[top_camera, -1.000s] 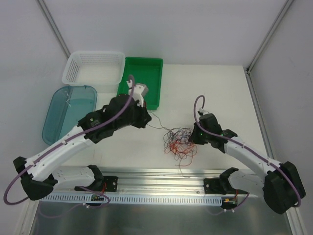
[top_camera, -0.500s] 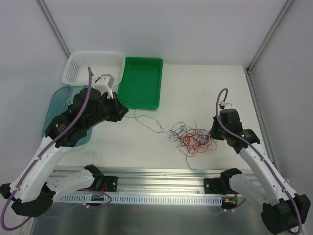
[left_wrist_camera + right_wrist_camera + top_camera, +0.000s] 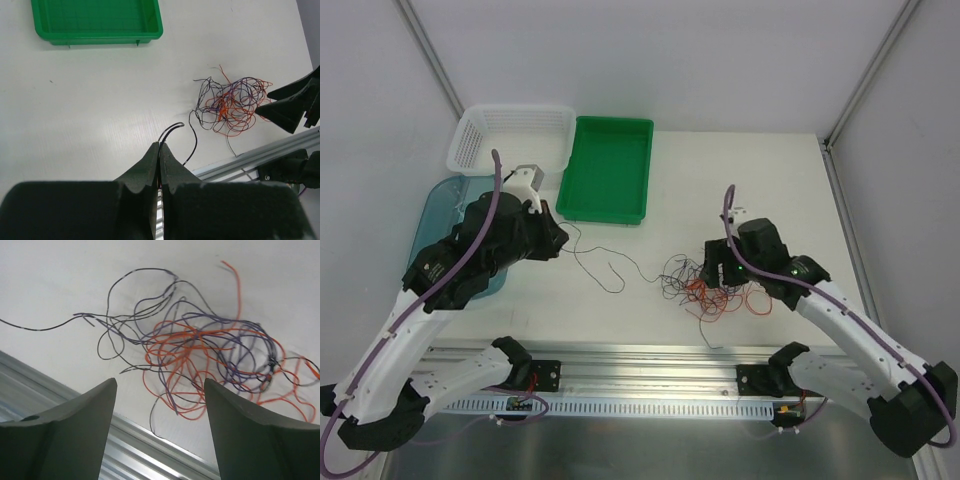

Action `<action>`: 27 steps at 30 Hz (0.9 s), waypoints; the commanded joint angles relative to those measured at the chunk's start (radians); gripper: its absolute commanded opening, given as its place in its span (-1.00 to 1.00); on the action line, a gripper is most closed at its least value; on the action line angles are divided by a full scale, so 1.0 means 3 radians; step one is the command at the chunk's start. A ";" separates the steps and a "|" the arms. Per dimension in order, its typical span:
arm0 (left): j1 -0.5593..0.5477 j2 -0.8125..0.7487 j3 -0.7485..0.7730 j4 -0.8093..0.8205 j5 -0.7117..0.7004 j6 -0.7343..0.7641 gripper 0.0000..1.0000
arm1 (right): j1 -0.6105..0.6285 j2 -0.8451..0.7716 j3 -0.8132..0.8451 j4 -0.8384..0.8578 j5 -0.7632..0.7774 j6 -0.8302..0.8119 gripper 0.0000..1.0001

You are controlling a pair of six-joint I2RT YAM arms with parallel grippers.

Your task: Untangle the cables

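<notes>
The cables (image 3: 720,288) lie as a tangle of red-orange, purple and black wires right of the table's middle, also in the left wrist view (image 3: 231,104) and the right wrist view (image 3: 200,347). One black cable (image 3: 605,268) runs out of the tangle to the left. My left gripper (image 3: 560,240) is shut on it partway along, and the thin wire (image 3: 192,142) loops out from between the fingertips (image 3: 161,144). My right gripper (image 3: 716,270) hangs open above the tangle's back middle part, nothing between its fingers (image 3: 160,381).
A green tray (image 3: 608,170) and a white basket (image 3: 510,140) stand at the back left. A blue translucent bin (image 3: 445,200) lies partly under my left arm. An aluminium rail (image 3: 650,360) runs along the near edge, close to the tangle.
My left gripper drew the black cable leftward out of the tangle. My right gripper dragged the tangle right, then opened and came back left over it.
</notes>
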 commanded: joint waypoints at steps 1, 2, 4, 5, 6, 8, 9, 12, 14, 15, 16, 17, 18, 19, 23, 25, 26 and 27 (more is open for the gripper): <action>0.0024 0.0053 -0.0089 -0.0007 0.0124 -0.0106 -1.00 | 0.0266 0.0383 0.0132 0.0467 -0.0171 -0.0098 0.49; 0.0024 0.0043 -0.0105 -0.0007 0.0114 -0.0116 -1.00 | 0.0347 0.0476 0.0152 0.0493 -0.0201 -0.0098 0.49; 0.0024 0.0007 -0.0125 -0.0002 0.0099 -0.0147 -1.00 | 0.0434 0.0797 0.0224 0.0570 -0.0232 -0.0216 0.49; 0.0024 -0.0003 -0.0115 -0.0002 0.0094 -0.0147 -1.00 | 0.0536 0.0911 0.0249 0.0600 -0.0212 -0.0251 0.49; 0.0024 -0.0013 -0.0115 -0.0007 0.0073 -0.0152 -1.00 | 0.0583 0.1003 0.0285 0.0636 -0.0232 -0.0267 0.48; 0.0024 -0.0023 -0.0100 -0.0002 0.0038 -0.0152 -1.00 | 0.0664 0.1258 0.0311 0.0764 -0.0263 -0.0277 0.47; 0.0024 -0.0029 -0.0100 -0.0007 0.0027 -0.0152 -1.00 | 0.0670 0.1330 0.0331 0.0835 -0.0248 -0.0262 0.46; 0.0024 -0.0059 -0.0090 -0.0007 -0.0024 -0.0172 -1.00 | 0.0675 0.1596 0.0352 0.0938 -0.0222 -0.0257 0.38; 0.0024 -0.0085 -0.0079 -0.0032 -0.0136 -0.0183 -1.00 | 0.0670 0.1694 0.0377 0.0969 -0.0182 -0.0277 0.19; 0.0024 -0.0115 -0.0069 -0.0063 -0.0207 -0.0208 -1.00 | 0.0675 0.1755 0.0378 0.0949 -0.0136 -0.0288 0.10; 0.0024 -0.0126 -0.0039 -0.0099 -0.0284 -0.0228 -1.00 | 0.0665 0.1755 0.0372 0.0918 -0.0070 -0.0288 -0.04; 0.0029 -0.0141 -0.0018 -0.0200 -0.0492 -0.0239 -1.00 | 0.0619 0.1755 0.0367 0.0882 0.0048 -0.0288 -0.38; 0.0039 -0.0161 0.0038 -0.0267 -0.0611 -0.0284 -1.00 | 0.0583 0.1715 0.0357 0.0801 0.0064 -0.0293 -0.53; 0.0044 -0.0167 0.0074 -0.0339 -0.0723 -0.0305 -1.00 | 0.0472 0.1669 0.0327 0.0755 0.0206 -0.0288 -0.73; 0.0136 -0.0182 0.0258 -0.0778 -0.1418 -0.0382 -1.00 | 0.0001 0.1332 0.0255 0.0443 0.0437 -0.0247 -0.99; 0.0202 -0.0177 0.0329 -0.0886 -0.1588 -0.0402 -1.00 | -0.0355 0.1061 0.0255 0.0228 0.0488 -0.0242 -0.99; 0.0228 -0.0172 0.0345 -0.0922 -0.1639 -0.0408 -1.00 | -0.0469 0.0959 0.0275 0.0152 0.0499 -0.0237 -0.99; 0.0258 -0.0151 0.0365 -0.0988 -0.1726 -0.0408 -1.00 | -0.0572 0.0872 0.0341 -0.0001 0.0504 -0.0231 -0.99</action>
